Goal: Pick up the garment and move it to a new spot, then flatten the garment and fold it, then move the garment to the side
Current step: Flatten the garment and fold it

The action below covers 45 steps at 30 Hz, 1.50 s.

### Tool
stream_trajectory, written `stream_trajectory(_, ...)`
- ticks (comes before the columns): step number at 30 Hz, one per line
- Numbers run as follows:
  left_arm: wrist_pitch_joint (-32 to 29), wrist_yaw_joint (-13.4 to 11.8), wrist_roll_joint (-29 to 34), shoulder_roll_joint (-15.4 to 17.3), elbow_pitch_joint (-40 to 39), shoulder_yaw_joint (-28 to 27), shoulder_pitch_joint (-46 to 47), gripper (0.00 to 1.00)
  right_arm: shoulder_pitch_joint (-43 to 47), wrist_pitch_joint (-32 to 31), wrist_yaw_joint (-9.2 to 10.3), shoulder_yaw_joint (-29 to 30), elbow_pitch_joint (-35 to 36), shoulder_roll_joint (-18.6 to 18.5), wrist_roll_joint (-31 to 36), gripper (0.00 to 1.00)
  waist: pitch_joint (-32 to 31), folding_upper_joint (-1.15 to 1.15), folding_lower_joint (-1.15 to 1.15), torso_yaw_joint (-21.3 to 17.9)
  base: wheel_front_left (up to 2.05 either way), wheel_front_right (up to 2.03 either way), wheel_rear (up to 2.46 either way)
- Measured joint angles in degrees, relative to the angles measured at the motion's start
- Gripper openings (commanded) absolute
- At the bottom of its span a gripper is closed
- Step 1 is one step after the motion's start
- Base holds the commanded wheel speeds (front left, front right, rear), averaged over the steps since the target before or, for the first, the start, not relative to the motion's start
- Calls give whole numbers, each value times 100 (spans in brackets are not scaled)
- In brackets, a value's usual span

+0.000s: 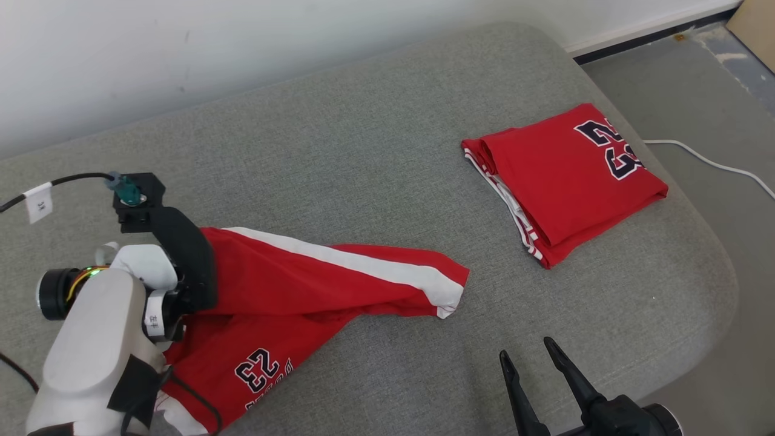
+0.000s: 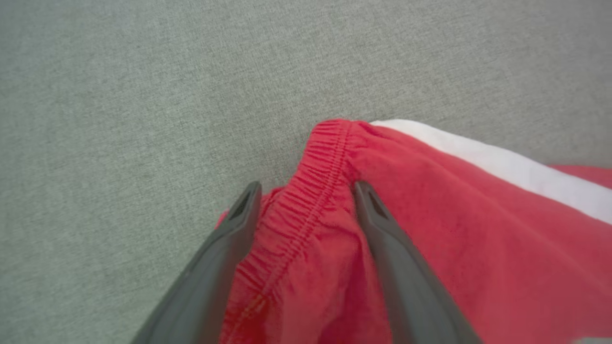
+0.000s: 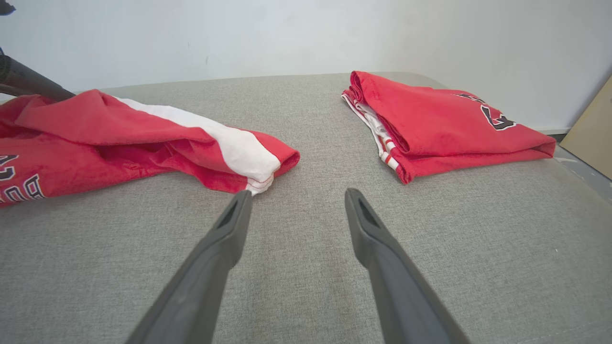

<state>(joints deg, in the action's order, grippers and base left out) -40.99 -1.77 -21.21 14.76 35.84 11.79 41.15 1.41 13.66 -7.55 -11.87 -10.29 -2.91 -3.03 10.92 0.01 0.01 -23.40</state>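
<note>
Red shorts, the unfolded garment, lie at the left of the grey cushion. They are printed "23" above lettering too creased to read. The left gripper is spread wide, one finger on each side of the elastic waistband, clamping nothing. The right gripper hovers empty, fingers apart. A folded garment, also red and marked "23", lies far right. Two garments, two grippers.

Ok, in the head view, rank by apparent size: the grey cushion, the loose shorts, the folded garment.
Grey cushion, largest.
Loose shorts next, partly under the left arm.
Folded garment smallest, though it lies farther off.
</note>
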Motion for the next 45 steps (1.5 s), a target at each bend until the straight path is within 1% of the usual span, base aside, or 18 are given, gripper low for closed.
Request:
stream_trajectory(4,-308,11,-63,-80,-131,80,-5,100,-7,4,-1,-5,21,1,-24,100,-14,0,-1,35,0,0,0)
stream_trajectory(5,-315,10,-62,-99,-193,110,-12,49,-7,4,0,-5,23,0,-25,100,-17,0,-1,45,0,0,0)
stream_trajectory(6,-318,11,-62,-123,-261,132,-13,12,-8,5,0,-15,24,0,-29,100,-20,0,-1,55,0,0,0)
stream_trajectory(7,-366,27,-66,-143,-312,151,-19,0,-12,5,-1,-25,24,1,-36,100,-22,0,-1,64,0,0,0)
stream_trajectory(10,-352,73,-121,-181,-446,183,-96,0,-26,18,-1,-37,25,1,-52,100,-27,0,-1,91,0,0,0)
stream_trajectory(13,2,75,-121,-205,-654,189,-98,0,-31,23,-1,-36,24,1,-58,100,-33,0,-1,114,0,0,0)
stream_trajectory(14,341,79,-120,-303,-757,176,-86,0,-37,26,-1,-27,12,1,-59,100,-39,0,-1,138,0,0,0)
stream_trajectory(15,457,88,-134,-366,-795,180,-71,0,-38,31,0,-23,8,1,-66,100,-44,-1,-1,153,0,0,0)
stream_trajectory(18,646,157,-222,-538,-910,215,-64,0,-49,41,-1,18,8,2,-86,100,-58,-1,-1,222,0,0,0)
stream_trajectory(22,925,176,-277,-637,-1267,211,-186,0,-37,48,0,207,37,-1,-92,100,-69,-1,-1,425,0,0,0)
stream_trajectory(27,1277,127,-424,-658,-1989,102,-1011,0,11,48,0,238,33,3,-99,100,-118,-1,-1,805,0,0,0)
stream_trajectory(34,1517,120,-631,-702,-3243,219,-2538,0,43,34,-1,275,26,3,-114,100,-252,-1,-1,1392,0,0,0)
stream_trajectory(36,1603,63,-630,-701,-3531,225,-2913,0,44,12,-1,247,29,3,-114,100,-295,-1,-1,1545,0,0,0)
stream_trajectory(40,1736,-43,-650,-653,-3907,187,-3589,0,43,-3,0,210,29,3,-114,100,-392,-1,-2,1770,0,0,0)
stream_trajectory(43,1820,-85,-677,-606,-4070,166,-4019,0,43,-9,-1,196,23,3,-115,100,-478,-1,-2,1848,0,0,0)
stream_trajectory(45,1826,-110,-679,-603,-4110,176,-4135,0,43,-11,-1,185,18,3,-115,100,-504,-1,-2,1861,0,0,0)
